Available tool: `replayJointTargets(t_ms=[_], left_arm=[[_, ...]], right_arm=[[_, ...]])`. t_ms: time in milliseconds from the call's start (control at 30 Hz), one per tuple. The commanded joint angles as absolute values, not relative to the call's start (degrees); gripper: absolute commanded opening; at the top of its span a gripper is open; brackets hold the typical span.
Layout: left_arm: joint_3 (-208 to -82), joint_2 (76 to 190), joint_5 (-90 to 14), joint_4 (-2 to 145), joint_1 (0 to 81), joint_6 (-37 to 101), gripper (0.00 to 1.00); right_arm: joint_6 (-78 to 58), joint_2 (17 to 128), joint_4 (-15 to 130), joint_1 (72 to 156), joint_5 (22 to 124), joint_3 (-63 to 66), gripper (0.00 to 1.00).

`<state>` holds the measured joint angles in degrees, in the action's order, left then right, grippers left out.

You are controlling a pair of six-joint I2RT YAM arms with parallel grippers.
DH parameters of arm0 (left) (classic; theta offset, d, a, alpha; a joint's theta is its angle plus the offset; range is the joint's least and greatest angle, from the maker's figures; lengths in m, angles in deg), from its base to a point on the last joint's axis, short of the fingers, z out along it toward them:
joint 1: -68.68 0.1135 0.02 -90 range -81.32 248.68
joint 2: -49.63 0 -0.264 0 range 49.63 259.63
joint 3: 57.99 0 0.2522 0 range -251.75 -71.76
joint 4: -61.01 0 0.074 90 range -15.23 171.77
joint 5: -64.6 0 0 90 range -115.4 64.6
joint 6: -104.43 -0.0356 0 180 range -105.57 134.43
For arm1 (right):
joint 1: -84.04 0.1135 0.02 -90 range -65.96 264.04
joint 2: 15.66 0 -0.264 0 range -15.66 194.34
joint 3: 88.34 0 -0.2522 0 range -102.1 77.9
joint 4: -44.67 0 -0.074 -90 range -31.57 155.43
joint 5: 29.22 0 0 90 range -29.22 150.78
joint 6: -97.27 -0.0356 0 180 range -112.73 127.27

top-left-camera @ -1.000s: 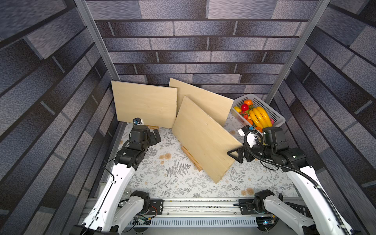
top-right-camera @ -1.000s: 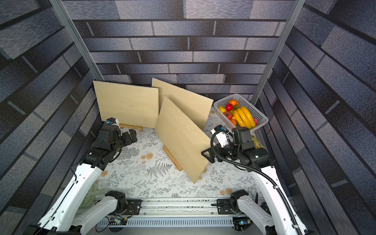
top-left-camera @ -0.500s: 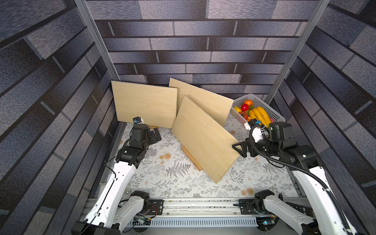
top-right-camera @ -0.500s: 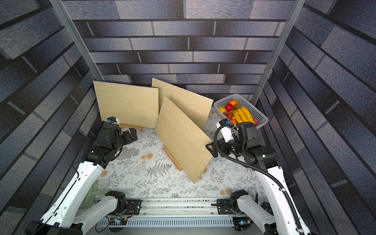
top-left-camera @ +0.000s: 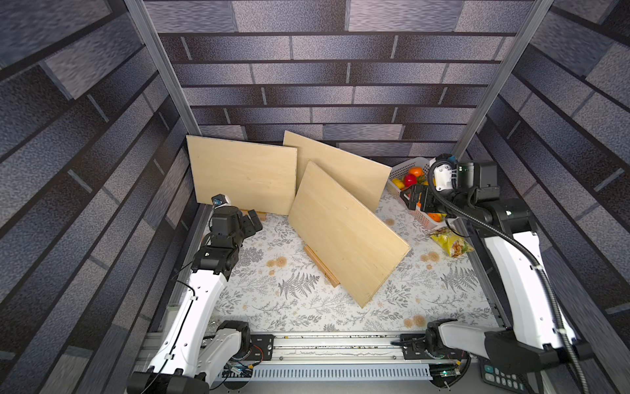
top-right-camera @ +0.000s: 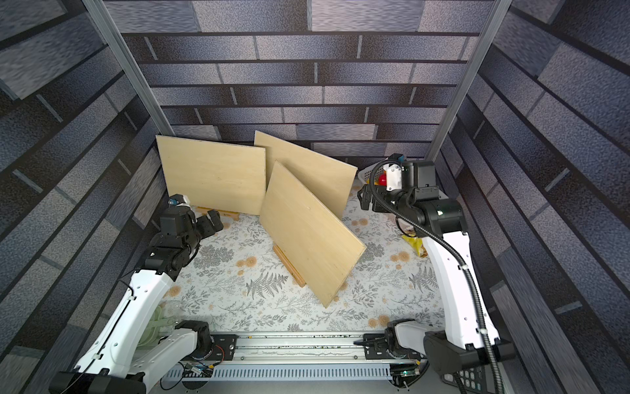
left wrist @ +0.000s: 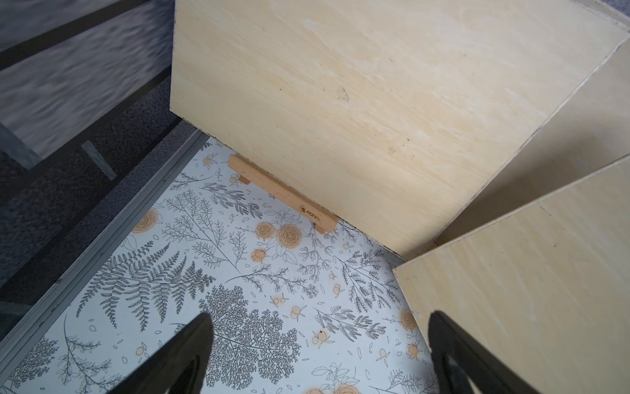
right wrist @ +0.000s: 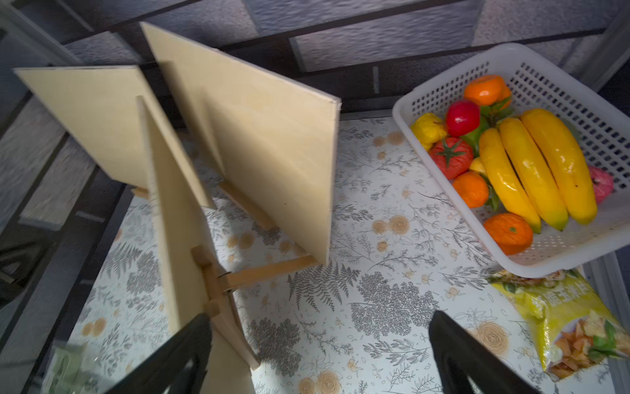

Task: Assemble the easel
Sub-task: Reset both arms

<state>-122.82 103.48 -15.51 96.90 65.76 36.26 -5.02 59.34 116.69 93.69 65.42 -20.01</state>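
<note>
**Wide and empty: left gripper [top-left-camera: 253, 221] and right gripper [top-left-camera: 416, 201]**

Standing by the rig, I see the left gripper well above the table [top-left-camera: 289, 293], near the foot of the left board [top-left-camera: 242, 177]. Its jaws are fully apart with nothing between them. The right gripper is raised above the white basket [top-left-camera: 397, 168], spread just as far and holding nothing.

In both top views, three pale boards stand on the floral cloth. The left board and the rear board [top-left-camera: 344, 165] are by the back wall. The front board [top-left-camera: 344, 238] tilts out toward the middle, and an easel ledge [top-left-camera: 322, 267] shows from under its lower edge. Otherwise those views give little more than board faces.

The left wrist camera shows the left board's own small ledge [left wrist: 283, 195]. It has a printed mark and sits on short feet, with the board's lower edge resting on it.

The right wrist camera looks behind the front board. A back strut [right wrist: 269, 271] is hinged to the frame there and reaches toward the rear board's lower corner; whether they touch I cannot tell. It also shows the bananas [right wrist: 531, 163] among other fruit in the basket. A yellow snack bag [right wrist: 572, 317] lies just beside the basket.
</note>
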Motion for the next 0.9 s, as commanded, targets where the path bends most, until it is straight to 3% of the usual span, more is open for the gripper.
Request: replayJointTargets(t_ms=[0,367,500,867], left_arm=[[-119.66,102.03,-15.53,92.01,67.63,34.59,1.00],[-112.43,104.27,-19.84,81.25,72.37,32.00,1.00],[-110.80,105.83,-20.23,78.80,73.73,31.19,1.00],[-105.16,107.26,-21.62,72.30,75.07,29.34,1.00]], right_arm=[[-12.62,61.57,113.07,90.63,61.14,-16.80,1.00],[-10.44,55.12,64.71,88.55,49.62,20.86,0.91],[-6.31,55.63,52.24,87.64,45.93,28.48,1.00],[-3.28,66.51,49.67,84.77,55.26,27.28,1.00]])
